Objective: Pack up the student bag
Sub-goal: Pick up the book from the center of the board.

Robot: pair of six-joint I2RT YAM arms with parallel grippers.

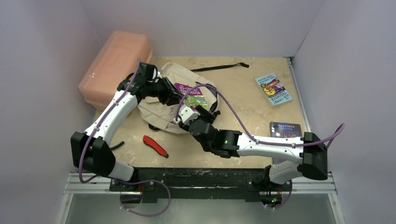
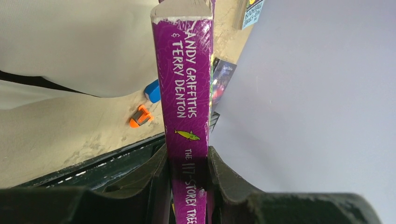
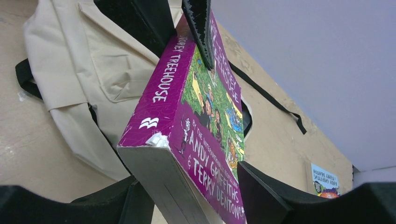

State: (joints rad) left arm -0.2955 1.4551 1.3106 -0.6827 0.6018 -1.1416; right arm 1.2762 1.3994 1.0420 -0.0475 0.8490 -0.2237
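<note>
the left hand (image 2: 188, 170) is clamped on the purple book's (image 2: 184, 84) spine, over the student bag (image 1: 153, 112) lying on the table (image 1: 243, 93). the right hand (image 3: 187, 191) straddles the book's corner; i cannot tell if it grips. steady both ends, then angle the book into the bag's mouth.

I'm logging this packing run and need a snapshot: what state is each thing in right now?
Bag: lying flat, pocket up.
Purple book: held tilted over the bag, not yet in.
Left hand: shut on the purple book.
Right hand: astride the book's corner; grip unclear.
Blue book: flat on table, cover up.
Dark book: flat on table.
Cutter: lying on table.
Pink box: closed.
</note>
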